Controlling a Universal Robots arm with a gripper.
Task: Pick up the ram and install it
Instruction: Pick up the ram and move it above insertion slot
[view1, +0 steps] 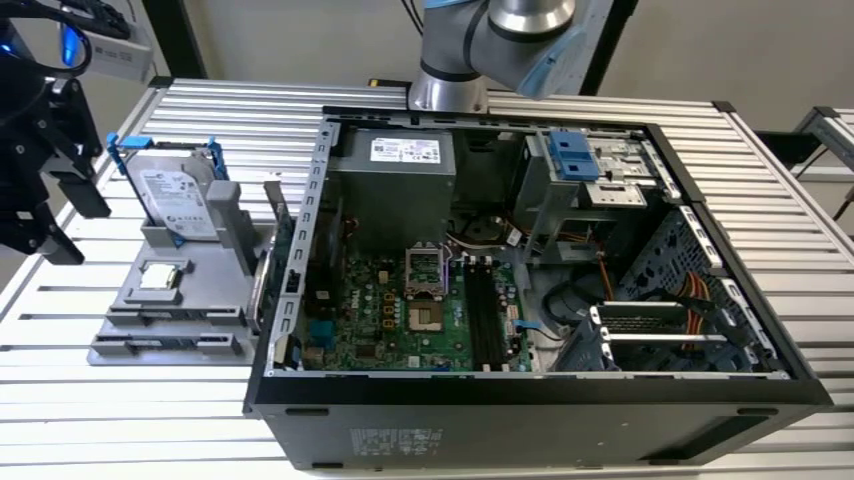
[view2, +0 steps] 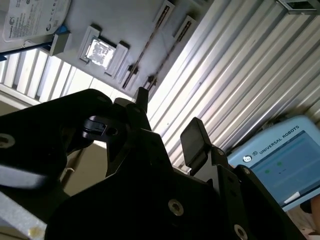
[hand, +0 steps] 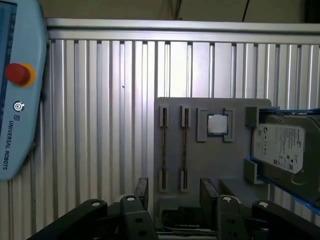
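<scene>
Exterior view, worked from its left to its right.

Far left: gripper hangs above the slatted table; its jaws stand wide apart with nothing between them; in the first wrist view each of the fingers is clear of the parts and the tray shows through the gap.

Next: grey parts tray; hard drive stands on edge in a blue frame at the far end; processor chip lies flat in the middle pocket.

Ram: the first wrist view shows two thin strips on edge in twin slots, at the tray end away from the hard drive with the processor chip between; I read them as sticks seen edge-on; the ram is taken as one of them, and I cannot tell which.

Key relation: the ram lies below and ahead of the fingertips, well apart and untouched; its long axis runs straight away from the gripper, square to the line joining the two fingers, so its flat faces look toward the pads; both strips fall within the gap's width; single arm, so no choice of side.

Right: open computer case; motherboard carries long black slots; judgement: pick not begun, install not done.
</scene>
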